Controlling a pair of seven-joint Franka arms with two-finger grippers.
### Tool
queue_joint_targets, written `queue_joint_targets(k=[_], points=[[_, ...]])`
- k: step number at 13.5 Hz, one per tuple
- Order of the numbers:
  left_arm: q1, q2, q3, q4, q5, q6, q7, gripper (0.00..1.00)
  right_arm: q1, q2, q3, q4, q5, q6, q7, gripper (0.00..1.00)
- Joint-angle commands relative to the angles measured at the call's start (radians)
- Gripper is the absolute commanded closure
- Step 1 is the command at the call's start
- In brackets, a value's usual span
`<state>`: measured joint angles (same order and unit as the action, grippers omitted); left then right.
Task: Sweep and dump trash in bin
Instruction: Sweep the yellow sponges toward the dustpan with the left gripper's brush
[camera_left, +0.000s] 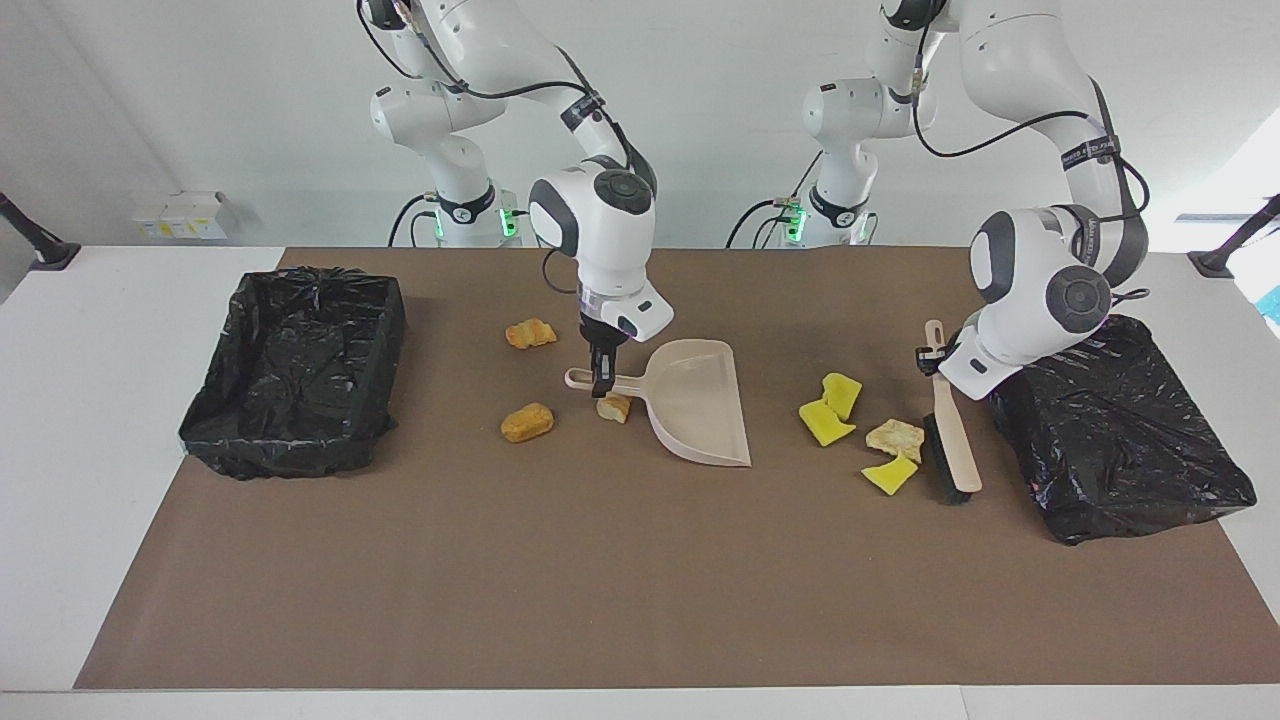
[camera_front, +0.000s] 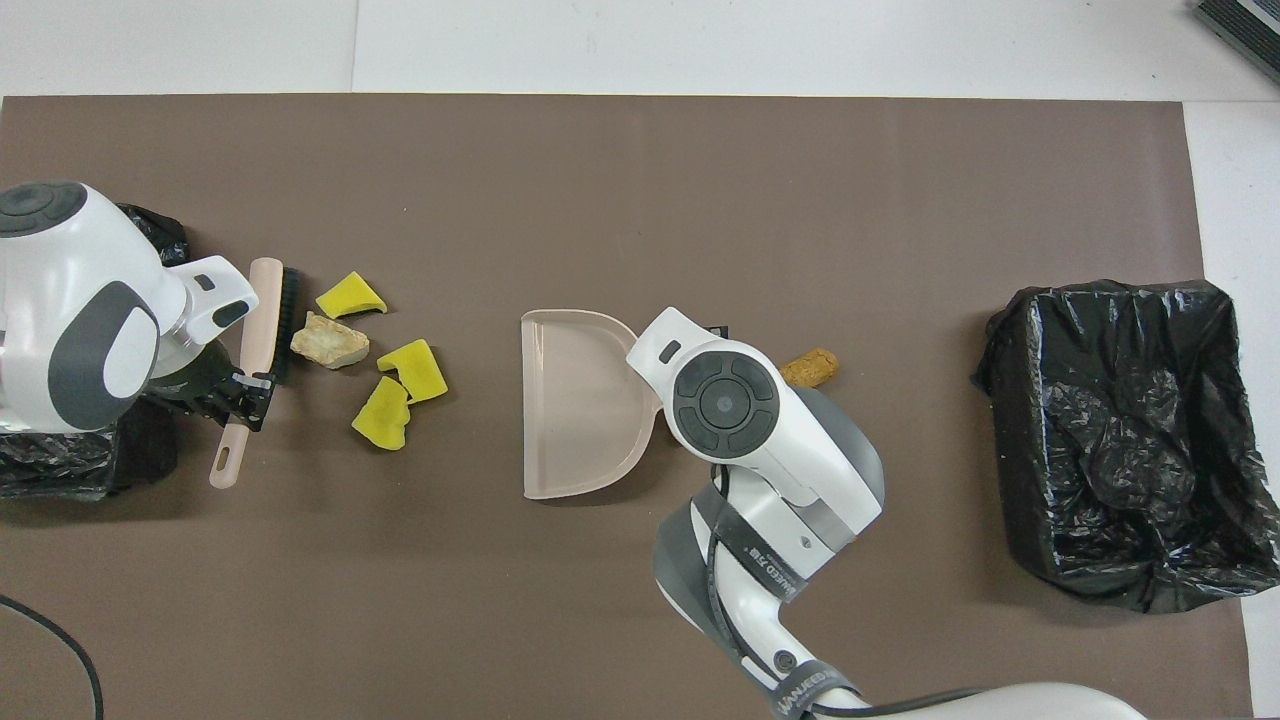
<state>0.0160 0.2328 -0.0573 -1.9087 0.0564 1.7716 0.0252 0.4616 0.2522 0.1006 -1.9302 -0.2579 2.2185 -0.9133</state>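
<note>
Left gripper (camera_left: 938, 358) fingers clamped on brush (camera_left: 951, 452) handle, bristles beside yellow and tan trash (camera_left: 868, 435). Right gripper (camera_left: 601, 383) fingers closed on dustpan (camera_left: 698, 402) handle, mid-table.

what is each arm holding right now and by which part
Left gripper: brush, gripped on its handle near the end. Right gripper: dustpan, gripped on its handle.
</note>
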Motion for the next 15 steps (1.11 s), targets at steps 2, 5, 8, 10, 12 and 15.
queue_joint_targets(k=[2, 5, 8, 10, 12, 15], points=[[-0.078, -0.099, -0.003, -0.128, -0.081, 0.029, -0.083, 1.00, 0.005, 0.035, 0.004, 0.008, -0.026, 0.055, 0.051, 1.00], [-0.192, -0.112, -0.004, -0.144, -0.124, 0.025, -0.211, 1.00, 0.022, 0.051, 0.004, 0.016, -0.032, 0.073, 0.067, 1.00], [-0.310, -0.142, -0.004, -0.179, -0.185, 0.034, -0.281, 1.00, 0.022, 0.085, 0.004, 0.043, -0.032, 0.086, 0.068, 1.00], [-0.379, -0.145, -0.004, -0.178, -0.251, 0.049, -0.320, 1.00, 0.029, 0.098, 0.002, 0.054, -0.034, 0.095, 0.070, 1.00], [-0.396, -0.138, -0.004, -0.158, -0.276, 0.046, -0.330, 1.00, 0.029, 0.101, 0.002, 0.054, -0.040, 0.096, 0.077, 1.00], [-0.389, -0.153, -0.003, -0.145, -0.325, 0.031, -0.363, 1.00, 0.031, 0.101, 0.002, 0.054, -0.040, 0.093, 0.079, 1.00]])
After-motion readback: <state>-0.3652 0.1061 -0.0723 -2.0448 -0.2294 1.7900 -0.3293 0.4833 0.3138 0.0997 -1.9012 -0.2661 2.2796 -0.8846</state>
